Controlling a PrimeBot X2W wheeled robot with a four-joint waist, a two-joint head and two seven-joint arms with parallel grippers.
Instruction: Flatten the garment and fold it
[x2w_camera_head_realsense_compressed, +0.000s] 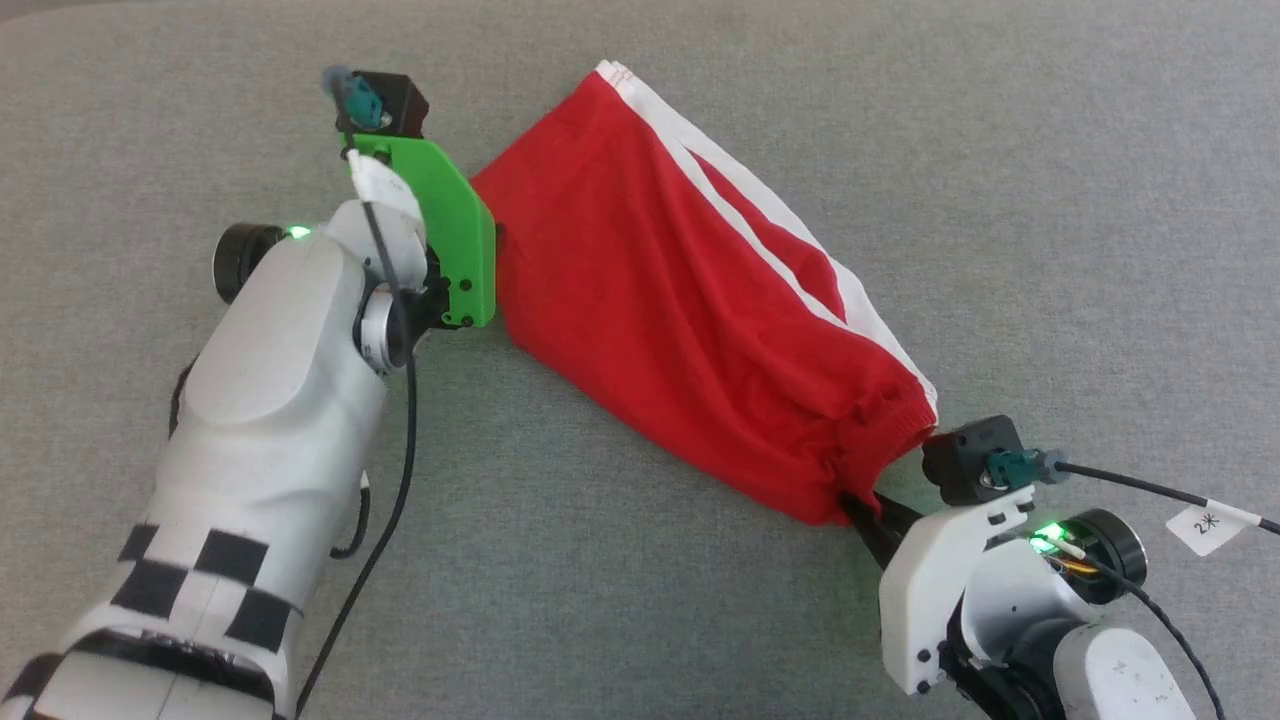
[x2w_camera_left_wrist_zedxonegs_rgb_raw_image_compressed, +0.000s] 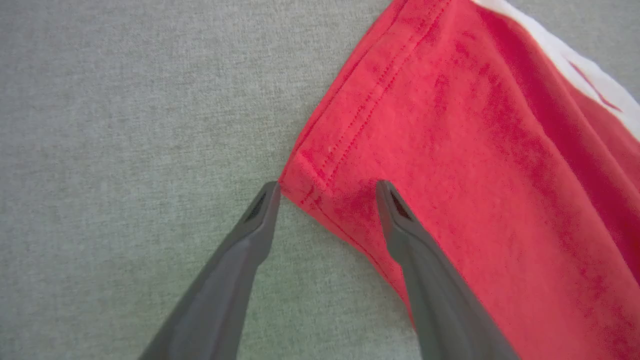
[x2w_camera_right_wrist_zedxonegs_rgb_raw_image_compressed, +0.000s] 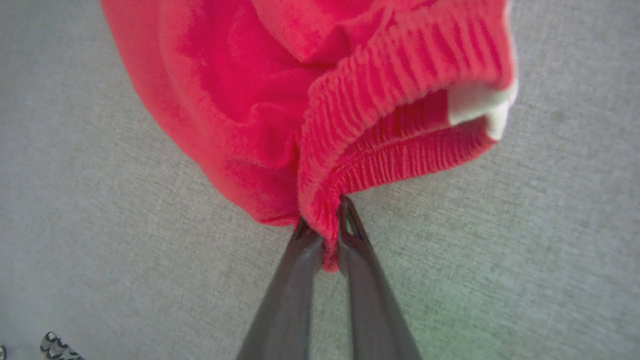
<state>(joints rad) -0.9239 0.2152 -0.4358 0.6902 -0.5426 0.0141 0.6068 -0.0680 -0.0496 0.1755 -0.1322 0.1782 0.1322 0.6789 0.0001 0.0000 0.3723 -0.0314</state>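
The garment lies stretched diagonally on the grey fabric surface. Its hem end points toward the far edge and its ribbed waistband toward the near right. White trim stripes run along its right side.

The left end effector has its jaws apart and straddles the hem corner. One finger is over the red fabric and the other is just beside the corner.

The right end effector is clamped on a bunched fold of the waistband.
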